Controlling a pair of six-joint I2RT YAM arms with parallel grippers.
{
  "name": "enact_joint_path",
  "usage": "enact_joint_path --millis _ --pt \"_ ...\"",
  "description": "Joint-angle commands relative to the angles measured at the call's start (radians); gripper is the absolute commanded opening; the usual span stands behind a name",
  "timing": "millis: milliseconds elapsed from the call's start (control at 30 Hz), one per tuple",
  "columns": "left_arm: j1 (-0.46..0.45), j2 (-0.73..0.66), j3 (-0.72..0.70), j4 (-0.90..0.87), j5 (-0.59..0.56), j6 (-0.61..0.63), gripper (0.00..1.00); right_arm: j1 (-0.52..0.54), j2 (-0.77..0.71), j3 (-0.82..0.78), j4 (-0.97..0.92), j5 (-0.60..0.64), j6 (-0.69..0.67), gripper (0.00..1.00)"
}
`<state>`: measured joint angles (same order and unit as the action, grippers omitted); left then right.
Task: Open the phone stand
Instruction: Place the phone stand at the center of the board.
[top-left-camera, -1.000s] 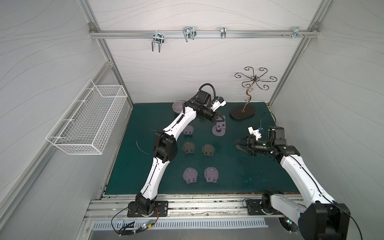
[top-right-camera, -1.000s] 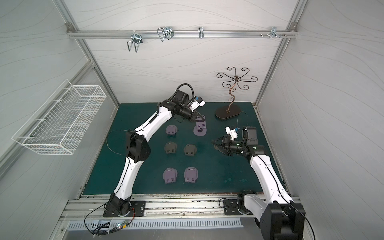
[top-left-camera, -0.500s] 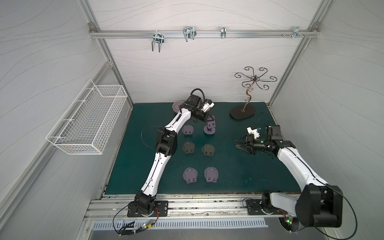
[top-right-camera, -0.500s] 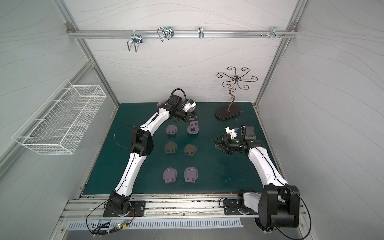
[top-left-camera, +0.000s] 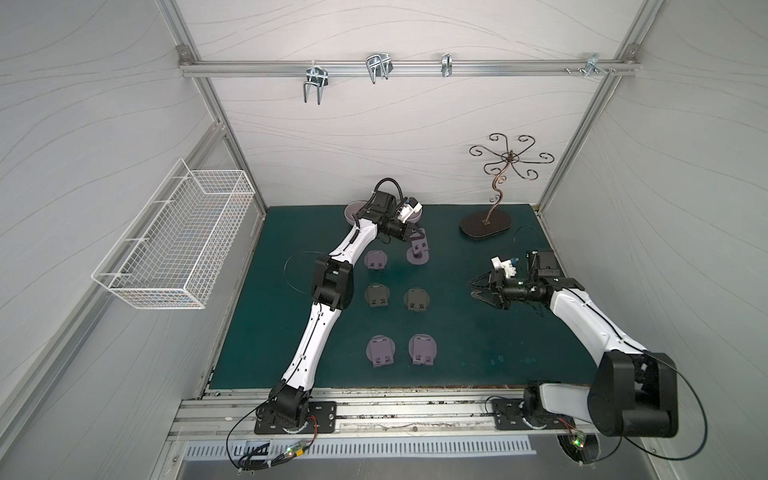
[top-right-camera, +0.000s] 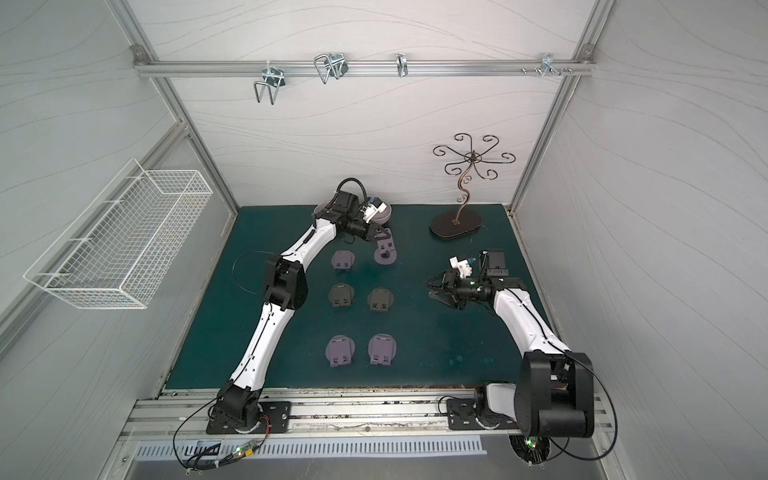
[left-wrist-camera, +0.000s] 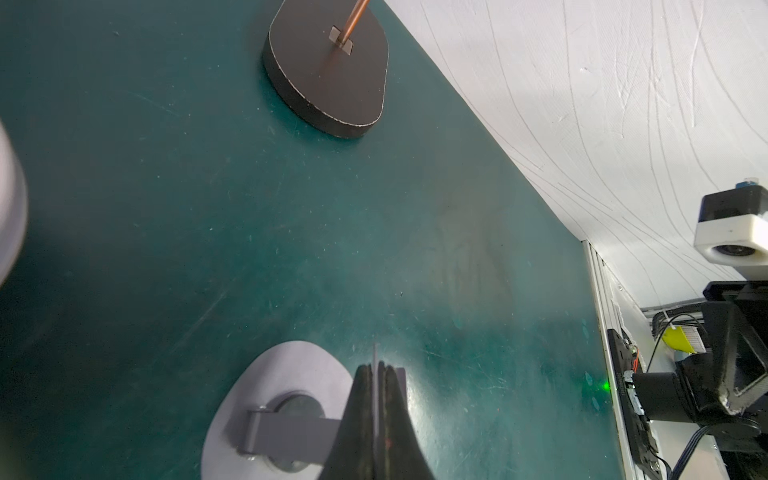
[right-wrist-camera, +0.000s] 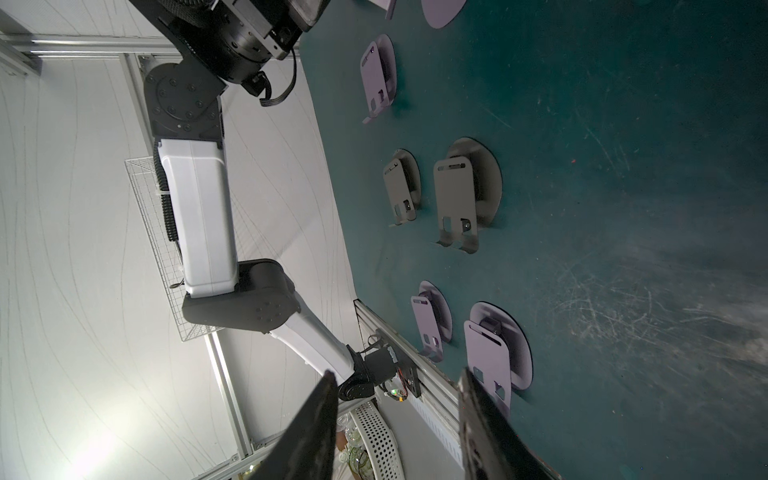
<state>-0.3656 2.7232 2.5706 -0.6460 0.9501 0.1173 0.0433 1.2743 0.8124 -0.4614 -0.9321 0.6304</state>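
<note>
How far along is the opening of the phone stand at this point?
Done: the phone stand has its plate raised off the round base, hinge arm exposed. In hand: the left gripper has its jaws shut on the plate's edge. Left: letting go and backing off. The right gripper hangs open, apart; five other stands lie folded flat.

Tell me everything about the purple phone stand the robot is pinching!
The phone stand is pale purple, smooth like plastic. Its rounded base lies on the green mat. A hinged arm rises from a round hollow in the base, and the thin back plate is lifted up, pinched by the shut left gripper.
</note>
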Motion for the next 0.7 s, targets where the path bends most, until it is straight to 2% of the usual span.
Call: enact_joint_path --millis 0,33,100,233,333,567,667 --pt "-0.015 -0.037 -0.038 0.017 0.017 0.024 0.12 -0.002 -0.001 0.006 0.026 0.006 0.001 0.48" --pt "-0.017 -0.045 -0.052 0.028 0.012 0.021 0.25 -0.002 -0.008 0.002 0.036 0.003 0.006 0.48" --pt "-0.019 -0.051 -0.056 0.046 0.001 0.0 0.43 -0.002 -0.019 -0.002 0.044 -0.004 0.013 0.48" --pt "-0.019 -0.074 -0.078 0.113 -0.043 -0.065 0.62 -0.002 -0.043 -0.001 0.033 -0.01 0.01 0.48" --pt "-0.019 -0.113 -0.122 0.178 -0.097 -0.11 0.71 -0.002 -0.067 0.001 0.031 -0.022 0.014 0.48" --pt "-0.012 -0.257 -0.251 0.247 -0.165 -0.165 0.83 -0.003 -0.13 0.002 0.038 -0.055 0.032 0.49" --pt "-0.004 -0.321 -0.317 0.248 -0.238 -0.178 0.85 -0.004 -0.159 0.002 0.045 -0.054 0.04 0.5"
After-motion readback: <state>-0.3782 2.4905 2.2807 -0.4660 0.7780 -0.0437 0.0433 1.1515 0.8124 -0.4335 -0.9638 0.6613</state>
